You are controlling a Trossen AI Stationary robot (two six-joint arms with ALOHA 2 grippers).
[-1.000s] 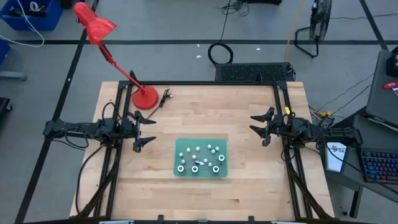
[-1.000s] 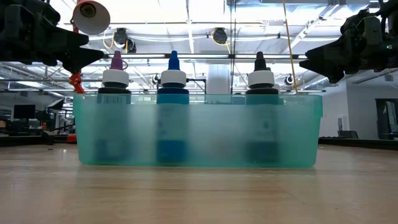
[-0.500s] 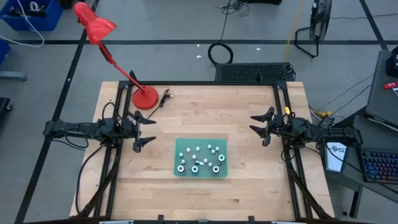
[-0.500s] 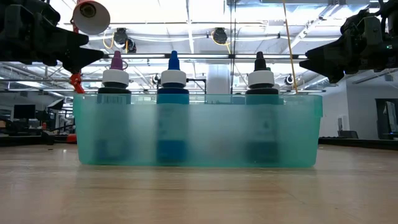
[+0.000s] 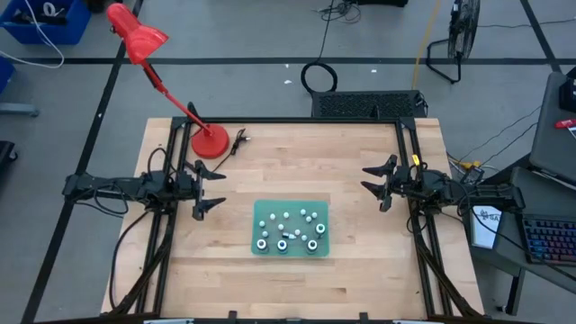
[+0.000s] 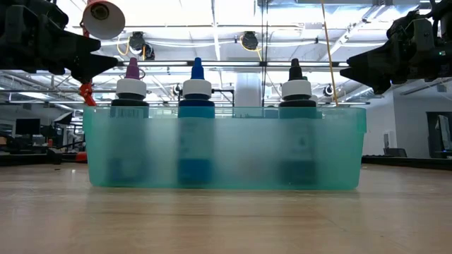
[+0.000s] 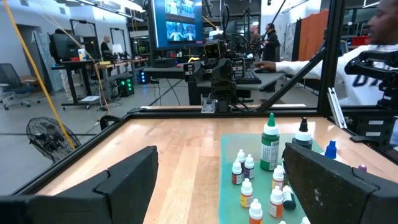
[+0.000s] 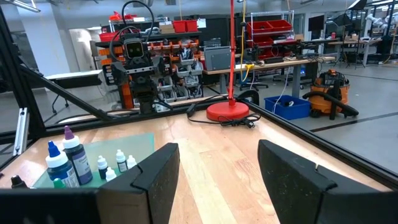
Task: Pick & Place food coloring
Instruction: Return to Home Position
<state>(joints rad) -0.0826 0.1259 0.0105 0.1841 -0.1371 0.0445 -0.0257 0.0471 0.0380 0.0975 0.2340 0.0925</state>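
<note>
The food coloring (image 5: 290, 229) is a cluster of small white-capped bottles plus a few larger ones, all upright but one small bottle on its side, in a translucent green tray (image 5: 261, 247) at the table's middle, toward the near edge. The low view shows three larger bottles (image 6: 197, 127) with purple, blue and black tips behind the tray's wall (image 6: 339, 152). My left gripper (image 5: 219, 189) hovers open at the table's left, left of the tray. My right gripper (image 5: 365, 179) hovers open at the right. Each wrist view shows the bottles (image 7: 261, 168) (image 8: 71, 160) beyond the open fingers.
A red desk lamp stands with its base (image 5: 210, 142) on the table's far left corner, its cable beside it. Black frame rails run along the table's left, right and far edges. Bare wood surrounds the tray. People (image 7: 373, 56) stand beyond the table.
</note>
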